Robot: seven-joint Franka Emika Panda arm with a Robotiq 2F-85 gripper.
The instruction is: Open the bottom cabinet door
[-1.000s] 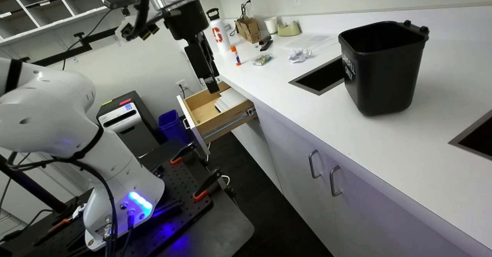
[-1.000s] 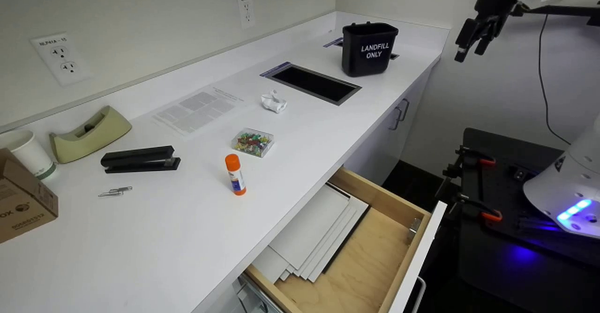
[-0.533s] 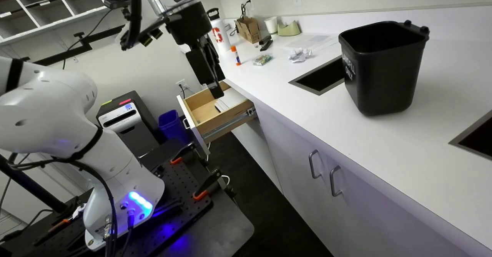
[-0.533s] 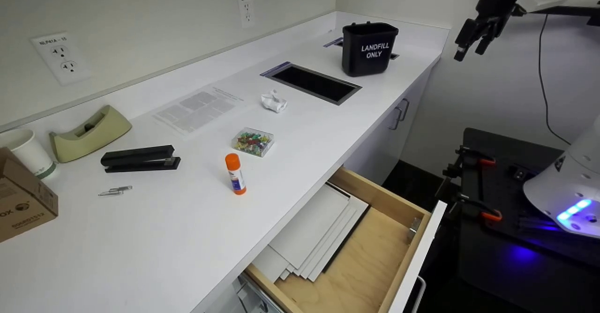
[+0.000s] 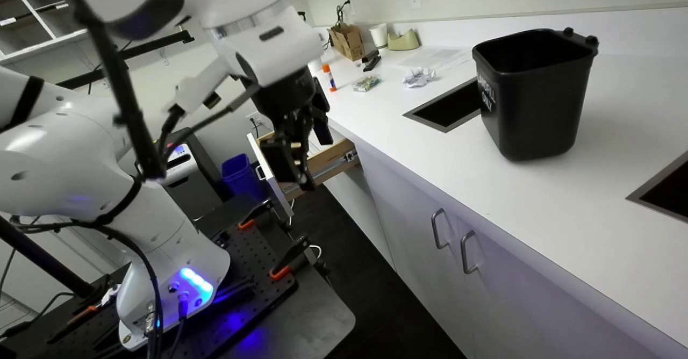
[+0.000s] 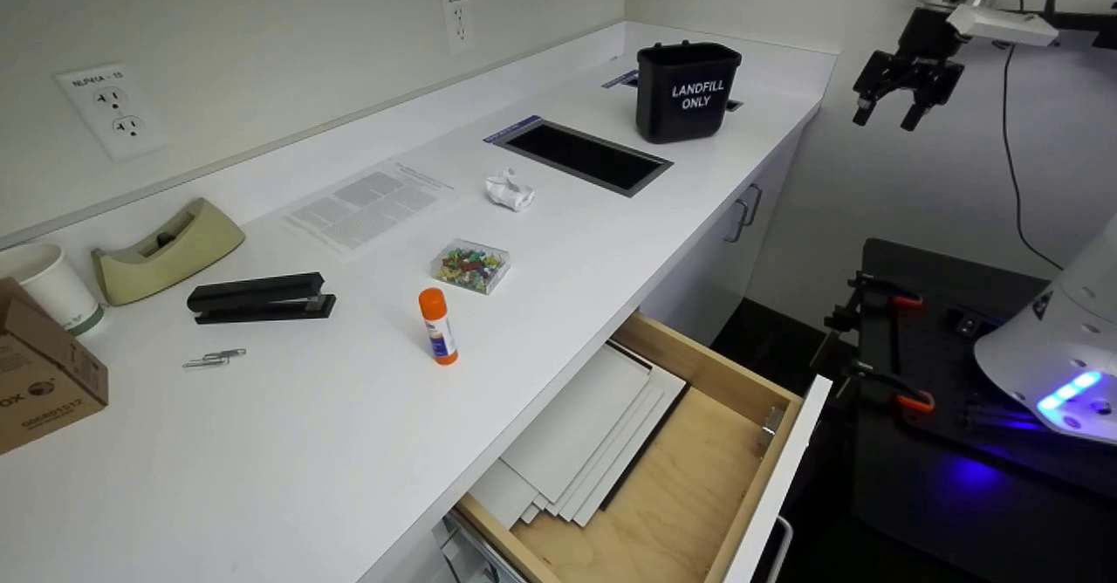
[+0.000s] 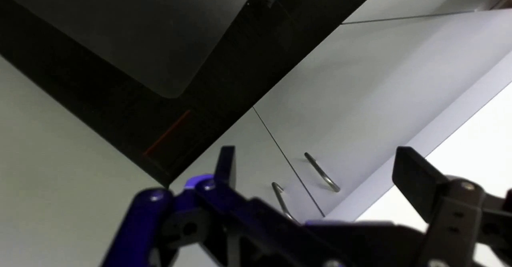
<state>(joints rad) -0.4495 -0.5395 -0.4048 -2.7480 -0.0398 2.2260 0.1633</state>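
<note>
The bottom cabinet door is a flat white panel below the counter, closed, with a slim metal handle near its left edge. The door and its handle also show in the wrist view, the handle partly hidden by the gripper. The twin door's handle is beside it across the seam. My gripper hangs in the air on the robot's side of the counter, above and apart from the handles. In the wrist view the gripper has its fingers wide apart and holds nothing. The gripper also shows open in an exterior view.
An open drawer juts out beside the twin door. A black bin stands on the white countertop. The robot's table with clamps faces the cabinets. A wall stands close beside the door.
The arm has swung and my gripper has lowered and turned about the wrist, so its spread fingers now show more clearly. The doors and drawer have not moved.
</note>
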